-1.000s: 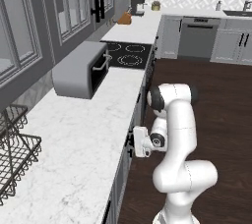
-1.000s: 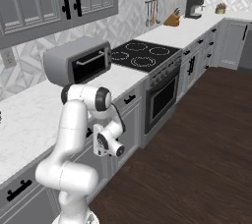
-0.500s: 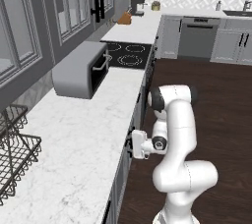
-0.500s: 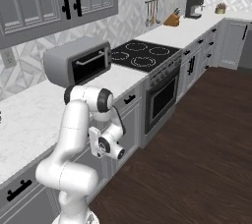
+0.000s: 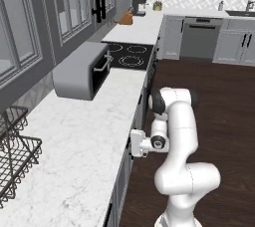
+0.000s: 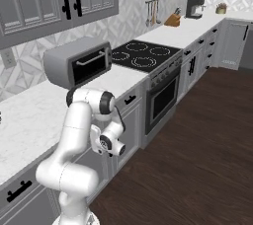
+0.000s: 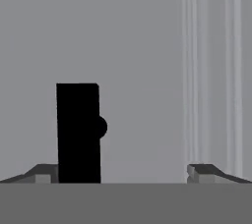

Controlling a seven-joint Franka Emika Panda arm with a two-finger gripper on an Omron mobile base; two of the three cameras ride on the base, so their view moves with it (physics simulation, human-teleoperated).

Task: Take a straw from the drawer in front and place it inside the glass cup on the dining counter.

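Note:
The drawer's grey panelled front [image 7: 147, 70] stands shut, close before the hand. Its black bar handle [image 7: 78, 132] lies between my fingertips, nearer the left one [image 7: 44, 171] than the right one [image 7: 204, 171]. My gripper [image 7: 123, 174] is open with nothing in it. In the left base view the gripper [image 5: 131, 146] points at the cabinet face just under the marble worktop [image 5: 89, 136]. In the right base view the hand [image 6: 112, 145] hangs low in front of the cabinets. The straw, the glass cup and the dining counter are out of view.
A grey toaster oven [image 5: 82, 74] sits on the worktop, with a black cooktop [image 5: 127, 54] beyond it and a wire rack [image 5: 15, 156] at the near left. An oven [image 6: 163, 100] stands to the right of the arm. Dark wood floor [image 6: 197, 160] lies open behind the robot.
The hand has edged a little closer to the cabinet front and slightly lower. The jaws stay wide apart.

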